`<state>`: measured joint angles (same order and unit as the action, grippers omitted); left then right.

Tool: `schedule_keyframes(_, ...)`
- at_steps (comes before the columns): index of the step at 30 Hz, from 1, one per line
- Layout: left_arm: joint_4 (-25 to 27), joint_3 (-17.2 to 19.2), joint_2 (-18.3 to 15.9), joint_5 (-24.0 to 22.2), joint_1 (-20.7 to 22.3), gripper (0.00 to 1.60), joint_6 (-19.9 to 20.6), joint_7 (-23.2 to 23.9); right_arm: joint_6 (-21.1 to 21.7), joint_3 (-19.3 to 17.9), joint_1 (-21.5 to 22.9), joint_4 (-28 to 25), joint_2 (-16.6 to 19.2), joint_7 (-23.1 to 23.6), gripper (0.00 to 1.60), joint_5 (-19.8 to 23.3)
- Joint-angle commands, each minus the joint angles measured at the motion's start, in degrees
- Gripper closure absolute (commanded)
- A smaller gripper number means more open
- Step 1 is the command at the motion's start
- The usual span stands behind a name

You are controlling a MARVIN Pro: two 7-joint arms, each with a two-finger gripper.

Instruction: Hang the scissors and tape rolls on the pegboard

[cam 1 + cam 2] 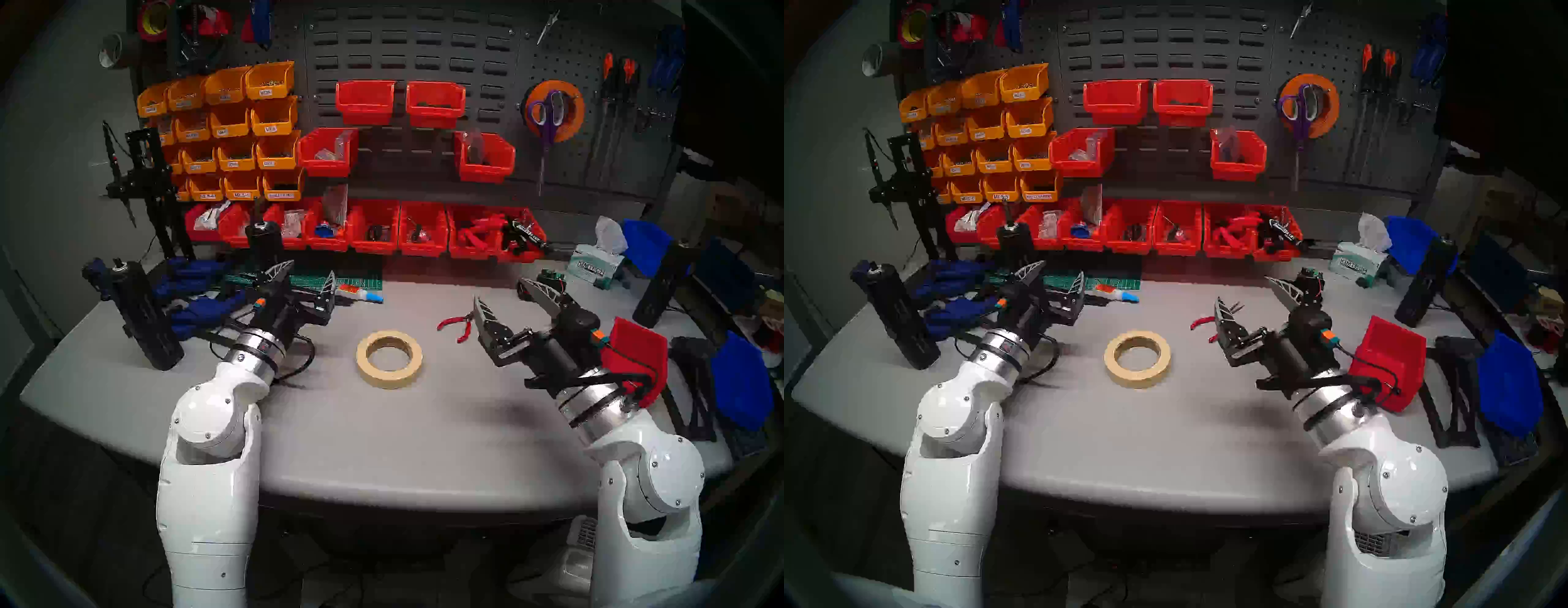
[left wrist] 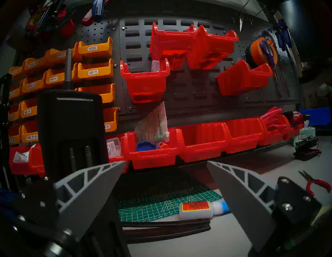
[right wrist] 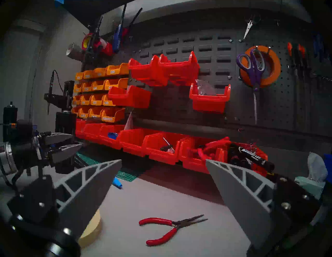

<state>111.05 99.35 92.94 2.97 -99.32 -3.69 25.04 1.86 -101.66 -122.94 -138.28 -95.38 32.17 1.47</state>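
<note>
The left gripper (image 1: 309, 278) hovers wide and empty beside the green cutting mat (image 1: 356, 281). The cream masking tape roll (image 1: 389, 358) lies flat mid-table, not yet hung. The right gripper (image 1: 505, 297) gapes, holding nothing. On the pegboard (image 1: 602, 140), the purple-handled scissors (image 1: 547, 123) hang over the orange tape roll (image 1: 570, 123); a black roll (image 2: 248, 55) shows behind it.

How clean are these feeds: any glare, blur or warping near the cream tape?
Head views: cream tape roll sharp, no glare; table edge bows, corners dark. Right wrist view: the roll sits half hidden behind the left pincer, pegboard dim.
</note>
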Motion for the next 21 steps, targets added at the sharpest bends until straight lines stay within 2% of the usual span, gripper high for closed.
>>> schedule_keyframes(1,0.0,0.0,0.0,0.0,0.0,0.00,-0.4,0.0,-3.9,1.4,-1.8,-1.7,-2.2,-2.2,0.00,-1.3)
schedule_keyframes(12,0.0,0.0,0.0,0.0,0.0,0.00,-0.4,0.0,-5.0,1.4,-2.2,-1.7,-2.8,-3.5,0.00,-2.3)
schedule_keyframes(21,0.0,0.0,0.0,0.0,0.0,0.00,-0.4,0.0,-5.1,1.4,-2.4,-1.7,-3.1,-3.3,0.00,-1.0)
